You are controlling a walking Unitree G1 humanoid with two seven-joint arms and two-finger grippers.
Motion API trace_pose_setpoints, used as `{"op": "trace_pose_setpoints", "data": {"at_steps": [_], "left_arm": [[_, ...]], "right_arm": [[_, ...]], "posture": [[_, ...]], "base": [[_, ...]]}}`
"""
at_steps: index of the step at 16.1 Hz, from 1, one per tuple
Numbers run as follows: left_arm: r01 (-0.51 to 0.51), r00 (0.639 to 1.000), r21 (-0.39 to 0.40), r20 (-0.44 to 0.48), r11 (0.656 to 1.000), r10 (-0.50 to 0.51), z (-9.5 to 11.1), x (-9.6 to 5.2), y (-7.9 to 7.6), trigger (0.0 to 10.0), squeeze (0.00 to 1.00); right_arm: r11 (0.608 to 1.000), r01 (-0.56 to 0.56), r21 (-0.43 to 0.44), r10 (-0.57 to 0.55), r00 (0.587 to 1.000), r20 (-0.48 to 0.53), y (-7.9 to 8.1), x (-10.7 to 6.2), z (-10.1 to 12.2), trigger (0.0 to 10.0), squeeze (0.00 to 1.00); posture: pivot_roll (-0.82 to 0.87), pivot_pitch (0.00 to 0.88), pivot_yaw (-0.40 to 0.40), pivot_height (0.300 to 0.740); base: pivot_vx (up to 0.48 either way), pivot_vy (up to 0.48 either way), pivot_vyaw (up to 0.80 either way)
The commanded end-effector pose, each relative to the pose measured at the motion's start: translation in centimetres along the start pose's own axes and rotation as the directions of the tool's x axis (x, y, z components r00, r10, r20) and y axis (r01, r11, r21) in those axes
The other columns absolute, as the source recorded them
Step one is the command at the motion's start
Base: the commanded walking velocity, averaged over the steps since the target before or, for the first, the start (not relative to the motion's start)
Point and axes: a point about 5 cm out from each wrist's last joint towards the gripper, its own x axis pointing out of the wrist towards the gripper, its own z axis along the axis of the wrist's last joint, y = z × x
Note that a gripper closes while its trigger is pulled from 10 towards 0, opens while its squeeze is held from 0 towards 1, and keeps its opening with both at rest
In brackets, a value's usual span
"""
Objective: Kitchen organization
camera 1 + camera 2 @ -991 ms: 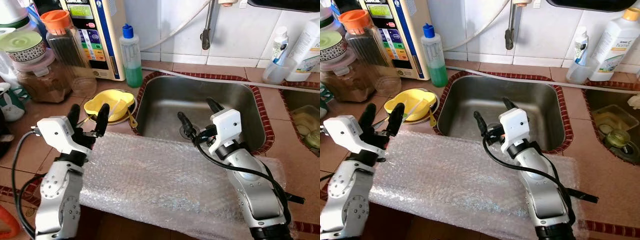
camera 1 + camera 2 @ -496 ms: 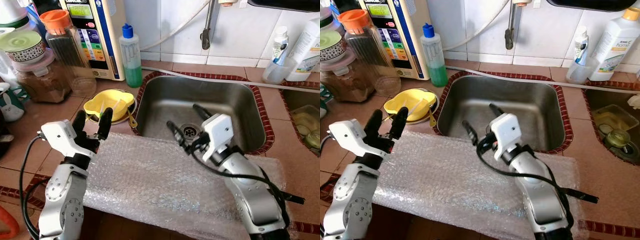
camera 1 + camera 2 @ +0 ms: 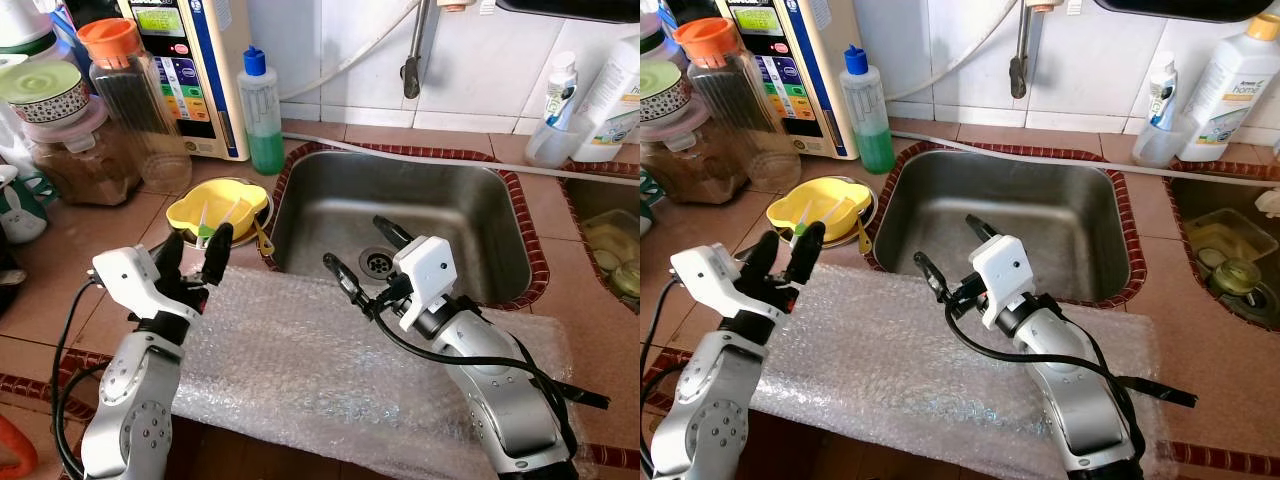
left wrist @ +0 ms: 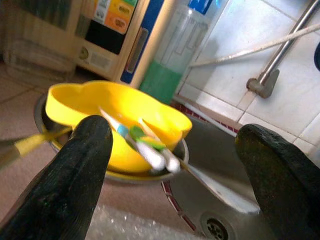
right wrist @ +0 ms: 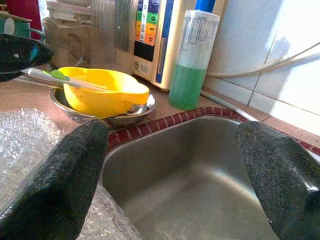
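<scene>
A crumpled sheet of bubble wrap (image 3: 300, 345) lies across the counter's front edge, in front of the steel sink (image 3: 470, 205). My left gripper (image 3: 198, 243) stands open over the sheet's far left corner, pointing at a yellow bowl (image 3: 205, 205) that holds a few plastic utensils (image 4: 145, 145) and rests in a steel dish. My right gripper (image 3: 355, 243) is open too, hovering at the sink's near rim above the sheet's far edge. In the right wrist view the yellow bowl (image 5: 100, 92) lies beyond the sink's corner. Nothing is between either pair of fingers.
A green soap bottle (image 3: 262, 115), a water purifier (image 3: 195, 60) and jars (image 3: 125, 95) crowd the back left. A cup with tubes (image 3: 552, 135) and a white bottle (image 3: 615, 95) stand back right. A second basin (image 3: 610, 235) lies at the far right.
My right gripper has moved a little left and back. My left gripper has shifted right, towards the yellow bowl. Both stayed open.
</scene>
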Motion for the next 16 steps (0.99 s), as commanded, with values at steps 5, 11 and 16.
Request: {"op": "trace_pose_setpoints", "data": {"at_steps": [5,11,16], "left_arm": [[0.051,0.998,0.022,-0.04,0.998,-0.05,-0.5,-0.2,-0.6,10.0,0.0],[0.038,0.999,0.087,0.021,0.996,-0.04,0.4,0.0,-0.3,10.0,0.0],[-0.037,0.991,0.193,0.133,0.981,0.011,2.4,0.3,0.4,10.0,1.0]], "right_arm": [[1.0,-0.023,-0.017,0.023,1.0,0.007,0.3,0.0,0.4,10.0,0.0],[1.0,-0.02,-0.021,0.02,1.0,0.007,0.2,0.0,0.4,10.0,0.0],[0.999,-0.021,-0.024,0.021,1.0,0.009,0.2,0.0,0.4,10.0,0.0]], "posture": [[-0.15,0.123,0.062,0.74],[-0.15,0.122,0.065,0.74],[-0.15,0.122,0.061,0.74]], "base": [[0.0,0.0,0.0],[0.0,0.0,0.0],[0.0,0.0,0.0]]}}
